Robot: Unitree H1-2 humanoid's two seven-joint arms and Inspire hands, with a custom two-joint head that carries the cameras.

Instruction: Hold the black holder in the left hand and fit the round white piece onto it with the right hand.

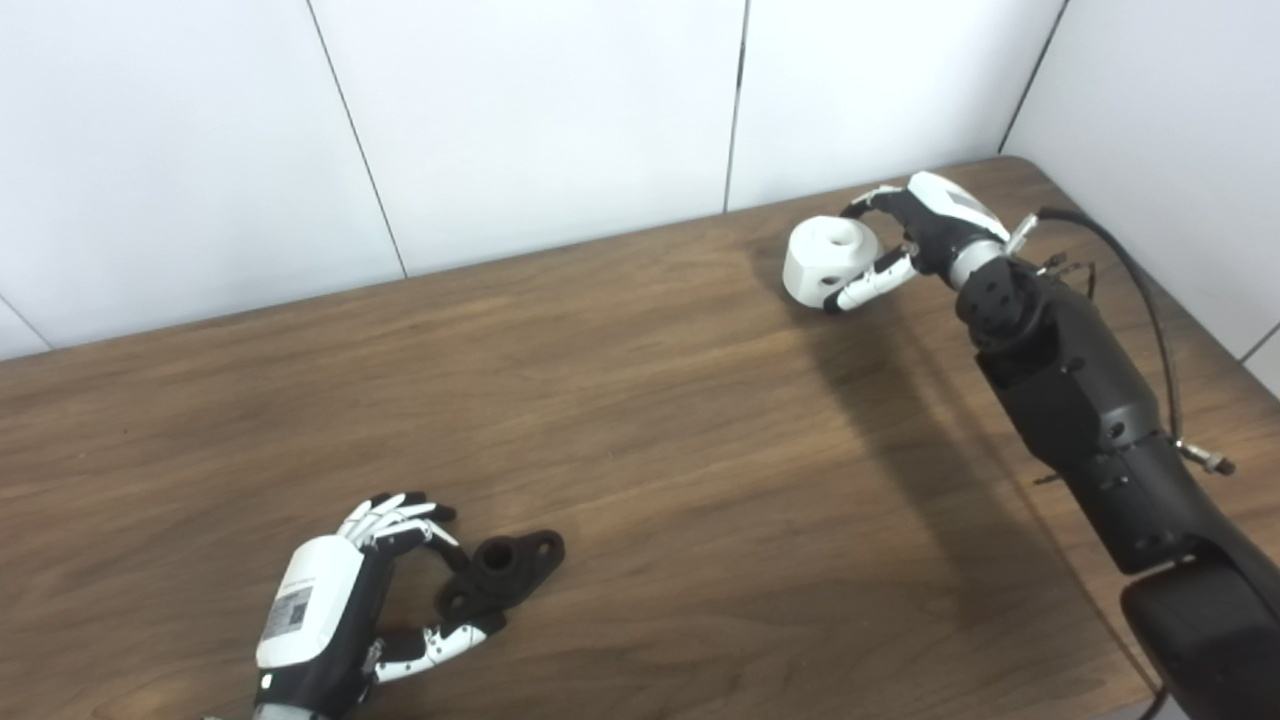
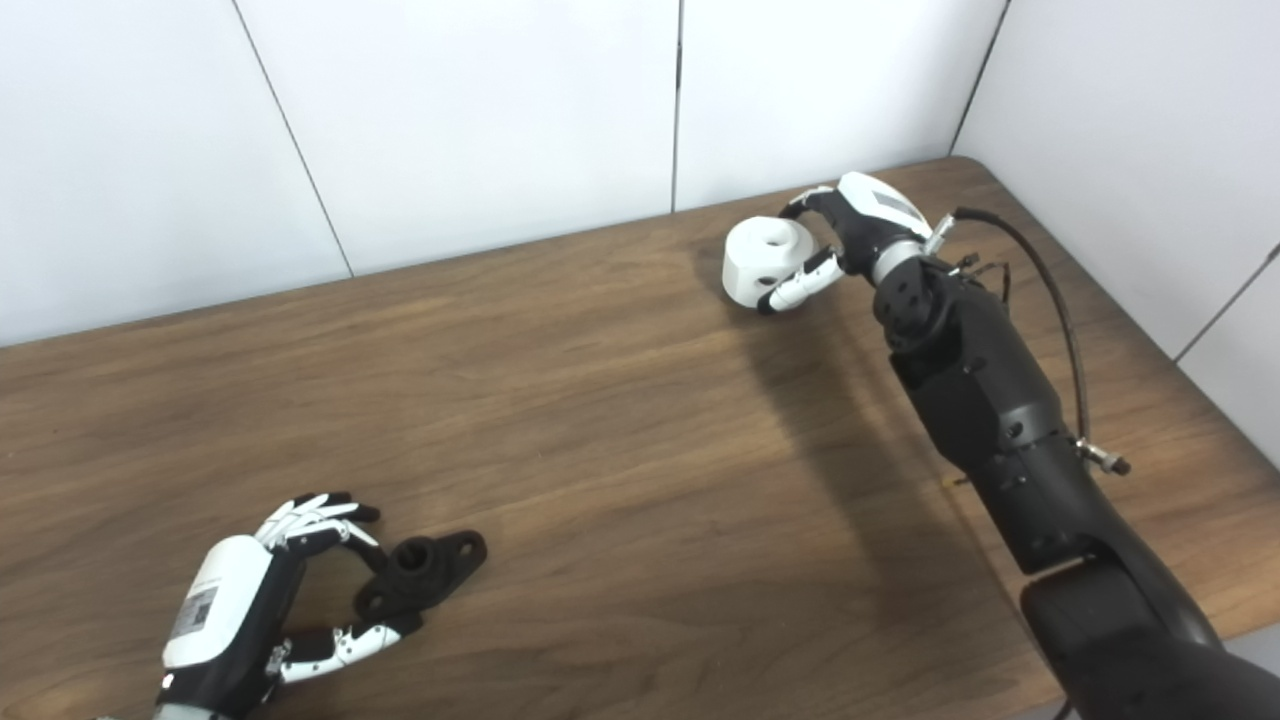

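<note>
The black holder, a small flange with a raised collar and holes at both ends, lies flat on the wooden table at the near left. My left hand comes at it from the left. One finger and the thumb pinch its near end while the other fingers stay spread above. At the far right is the round white piece, a short cylinder with a hole in its top, slightly tilted. My right hand is closed on it, fingers curled over its far side and thumb pressed on its near side.
White wall panels run along the table's far edge, and another wall stands past the right edge. A black cable loops off my right forearm, above the table's right side. The rounded back right corner of the table is just behind the right hand.
</note>
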